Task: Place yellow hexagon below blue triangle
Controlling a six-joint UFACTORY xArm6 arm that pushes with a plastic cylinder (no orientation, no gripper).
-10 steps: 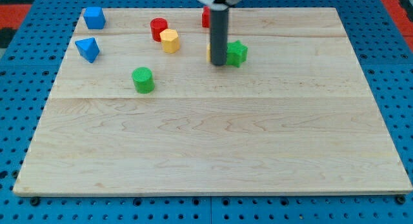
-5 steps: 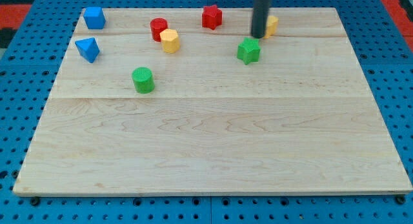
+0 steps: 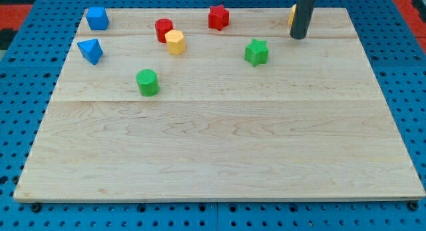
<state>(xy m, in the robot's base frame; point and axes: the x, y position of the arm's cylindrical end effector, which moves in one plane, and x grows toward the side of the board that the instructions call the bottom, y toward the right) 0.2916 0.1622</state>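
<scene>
The yellow hexagon sits near the view's top left, touching the red cylinder on its upper left. The blue triangle lies at the left edge of the board, well left of the hexagon. My tip is at the view's top right, far from both. A second yellow block shows only as a sliver behind the rod's left side.
A blue cube sits above the blue triangle. A green cylinder is below and left of the hexagon. A red star is at the top middle and a green star lies left of my tip.
My tip has moved from the board's upper middle to the top right, pushing the second yellow block up and right. The green star shifted slightly right. The yellow hexagon has not moved.
</scene>
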